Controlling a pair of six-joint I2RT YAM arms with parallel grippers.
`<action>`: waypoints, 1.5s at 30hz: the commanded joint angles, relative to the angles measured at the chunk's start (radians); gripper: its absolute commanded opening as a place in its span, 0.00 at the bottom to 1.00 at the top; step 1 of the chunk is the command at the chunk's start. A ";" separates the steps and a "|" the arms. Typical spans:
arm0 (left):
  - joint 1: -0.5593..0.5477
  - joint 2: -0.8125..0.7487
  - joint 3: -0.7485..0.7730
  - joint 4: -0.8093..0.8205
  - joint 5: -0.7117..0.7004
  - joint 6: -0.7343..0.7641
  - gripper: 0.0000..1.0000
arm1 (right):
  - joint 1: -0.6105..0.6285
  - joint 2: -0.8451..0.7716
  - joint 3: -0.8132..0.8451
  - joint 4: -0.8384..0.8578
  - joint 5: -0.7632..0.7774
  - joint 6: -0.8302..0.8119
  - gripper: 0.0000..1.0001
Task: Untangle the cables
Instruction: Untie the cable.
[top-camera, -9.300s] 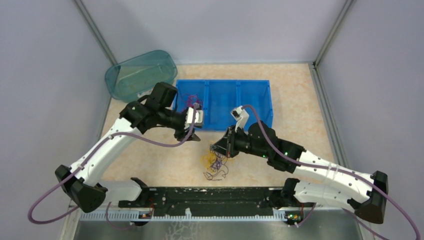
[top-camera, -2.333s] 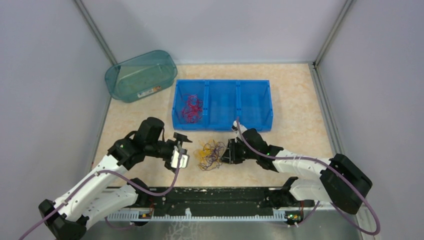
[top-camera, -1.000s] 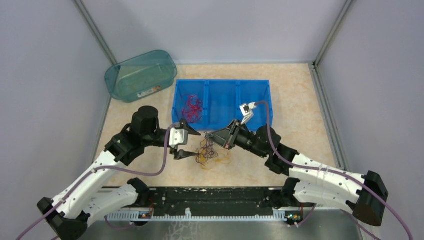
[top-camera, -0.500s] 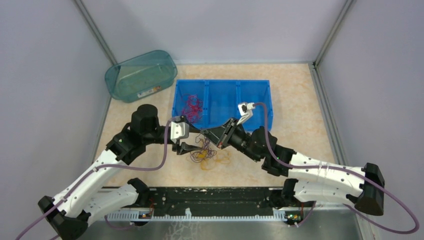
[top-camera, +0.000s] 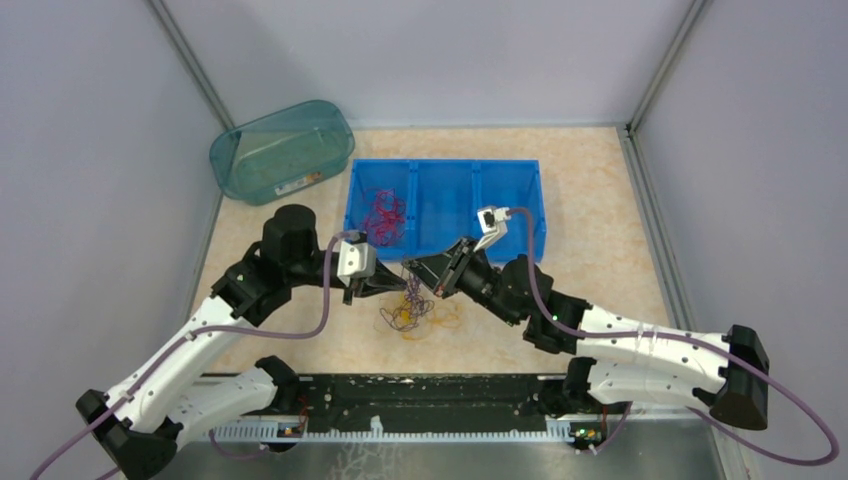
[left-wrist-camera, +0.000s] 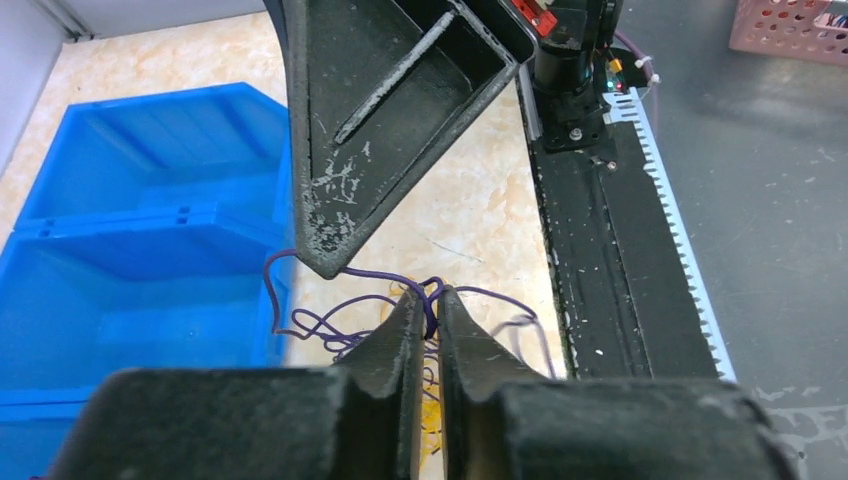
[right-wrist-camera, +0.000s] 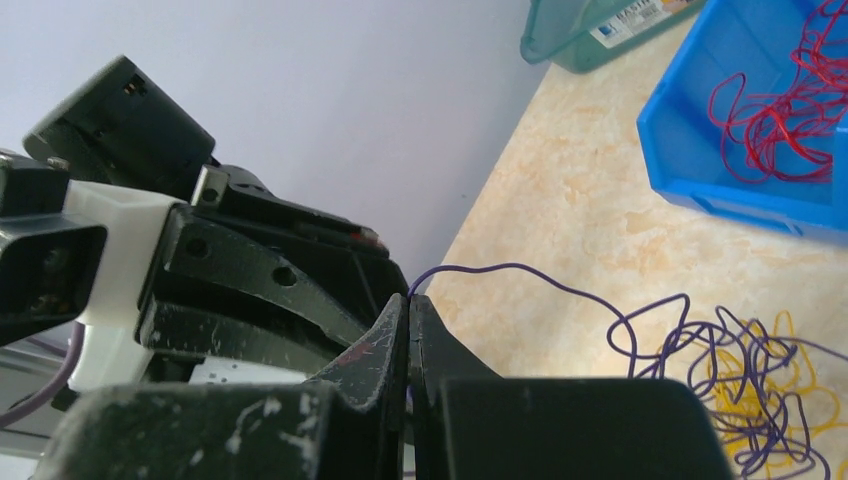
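Wrist views alone show my left claw (left-wrist-camera: 427, 297), right claw (right-wrist-camera: 408, 300) each clamped on cables (top-camera: 410, 312) before bin (top-camera: 445, 162); open table (top-camera: 600, 200) right of bin.

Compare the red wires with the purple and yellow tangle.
The red wires lie in the bin's left compartment; the tangle lies on the table outside it. The red wires are untouched; the left gripper and right gripper pinch the tangle's purple strands. Both are thin and curly.

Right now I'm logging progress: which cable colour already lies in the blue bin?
The red cables, in the blue bin's left compartment; the purple cables and yellow cables sit outside.
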 joint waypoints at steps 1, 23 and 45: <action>-0.003 0.004 0.026 0.002 -0.005 -0.018 0.03 | 0.020 -0.025 -0.001 0.032 0.020 -0.020 0.00; -0.004 0.075 0.318 -0.239 0.063 0.223 0.01 | 0.021 -0.184 -0.020 -0.242 0.010 -0.370 0.58; -0.003 0.168 0.673 -0.204 0.106 0.156 0.01 | 0.021 0.120 0.152 -0.043 0.036 -0.539 0.58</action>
